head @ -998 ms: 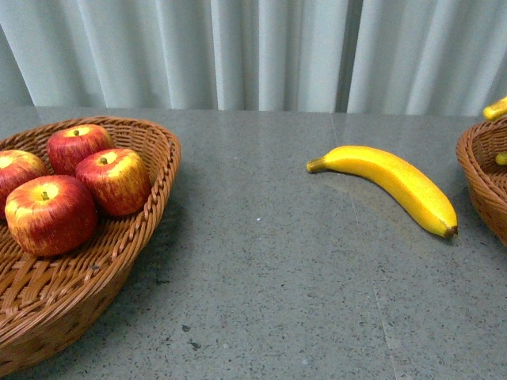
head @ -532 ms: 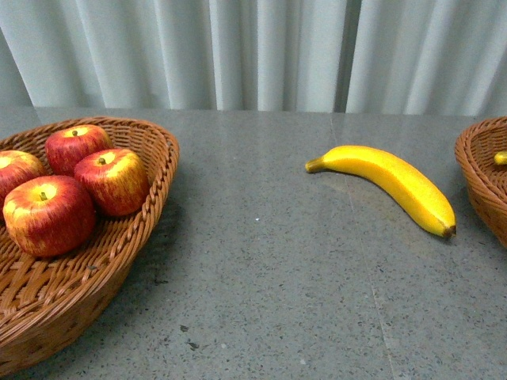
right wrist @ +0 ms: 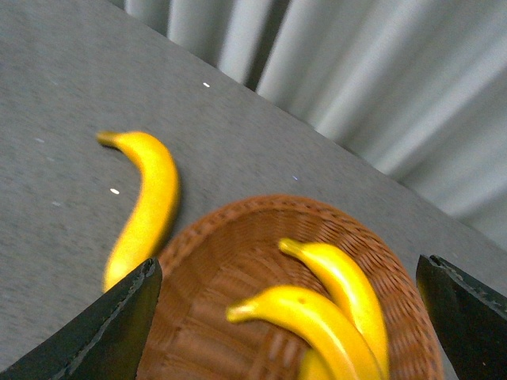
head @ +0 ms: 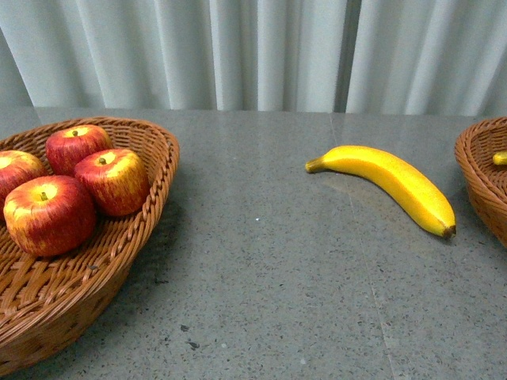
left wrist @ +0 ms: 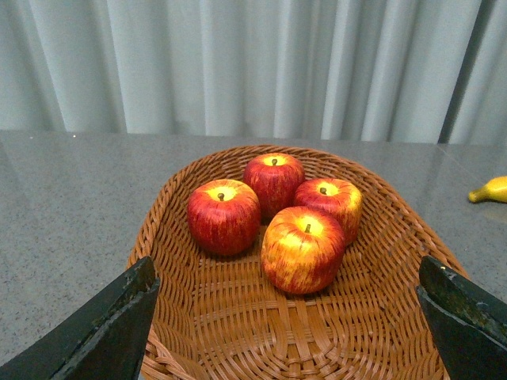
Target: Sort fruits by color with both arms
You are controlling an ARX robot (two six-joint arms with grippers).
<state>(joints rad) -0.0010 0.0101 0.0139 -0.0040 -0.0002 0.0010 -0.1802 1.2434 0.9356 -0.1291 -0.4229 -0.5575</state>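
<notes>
Several red apples [head: 49, 215] lie together in the left wicker basket [head: 162, 170]. One banana [head: 388, 186] lies loose on the grey table between the two baskets. The right wicker basket [head: 475, 170] shows only a yellow banana tip [head: 500, 158] in the front view. Neither arm shows there. In the left wrist view my left gripper [left wrist: 287, 317] hangs open and empty over the near part of the apple basket [left wrist: 170, 237], short of the apples [left wrist: 303, 248]. My right gripper [right wrist: 287, 317] is open and empty above the banana basket [right wrist: 206, 245], where three bananas [right wrist: 313, 317] lie; the loose banana [right wrist: 146, 202] lies just outside its rim.
A pale pleated curtain [head: 253, 51] closes off the far side of the table. Bare grey tabletop [head: 261, 269] stretches between the baskets. The left wrist view catches the loose banana's end [left wrist: 491, 190] at the frame edge.
One second ago a banana end showed above the right basket's rim at the frame edge; it is gone from there now. The loose banana and the apples have not moved.
</notes>
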